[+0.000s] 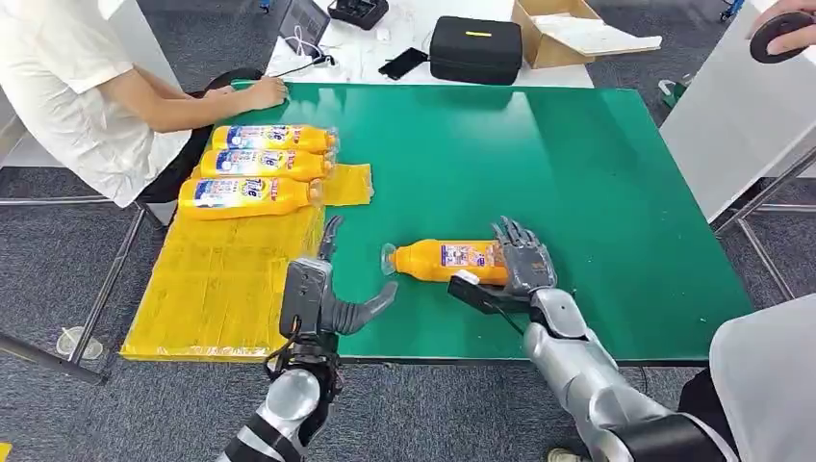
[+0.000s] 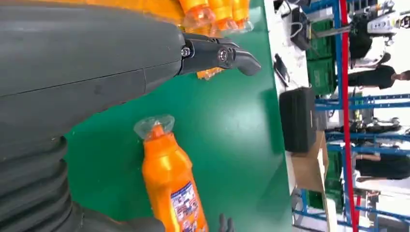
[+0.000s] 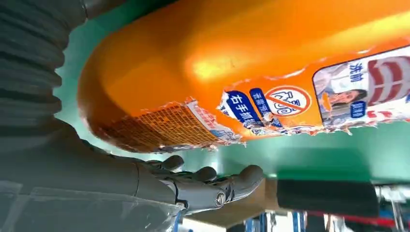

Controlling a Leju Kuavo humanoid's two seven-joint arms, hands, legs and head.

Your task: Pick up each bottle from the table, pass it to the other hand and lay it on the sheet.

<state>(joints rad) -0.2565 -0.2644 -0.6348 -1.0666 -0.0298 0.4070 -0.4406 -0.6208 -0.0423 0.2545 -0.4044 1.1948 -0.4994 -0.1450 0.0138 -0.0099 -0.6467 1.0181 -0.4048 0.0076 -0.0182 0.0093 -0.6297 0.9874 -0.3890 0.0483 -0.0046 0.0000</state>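
Head view shows the green desk (image 1: 577, 173) with a yellow sheet (image 1: 221, 289) along its left side; three orange bottles (image 1: 255, 166) lie side by side on the sheet's far end; a fourth orange bottle (image 1: 443, 260) lies on the bare desk near the front edge, cap pointing left; the right robot hand (image 1: 522, 258) rests at that bottle's base, fingers spread around it, though I cannot tell whether it grips; the left robot hand (image 1: 332, 294) hovers beside the sheet, fingers apart, holding nothing; a person (image 1: 87, 87) sits at the far left, one hand on the desk.
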